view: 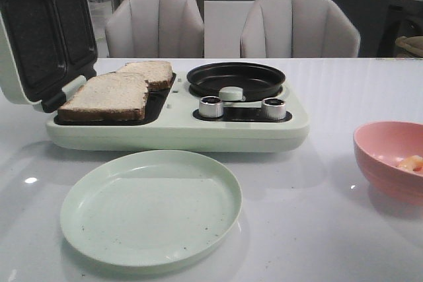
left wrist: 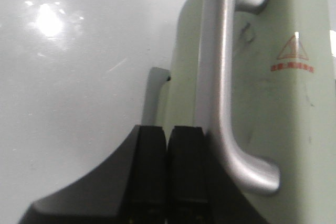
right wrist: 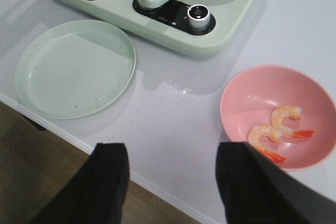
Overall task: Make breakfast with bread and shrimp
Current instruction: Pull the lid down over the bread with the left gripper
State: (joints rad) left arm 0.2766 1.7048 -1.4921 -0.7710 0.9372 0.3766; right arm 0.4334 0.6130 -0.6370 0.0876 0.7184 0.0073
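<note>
Two bread slices lie on the dark grill plate of the pale green breakfast maker, whose lid stands open. Shrimp lie in a pink bowl at the right; the bowl also shows in the front view with a shrimp in it. My left gripper is closed on the lid, beside its silver handle. My right gripper is open and empty above the table's front edge, next to the bowl. Neither gripper shows in the front view.
An empty pale green plate sits in front of the maker; it also shows in the right wrist view. A black round pan and two silver knobs are on the maker's right half. Two chairs stand behind the table.
</note>
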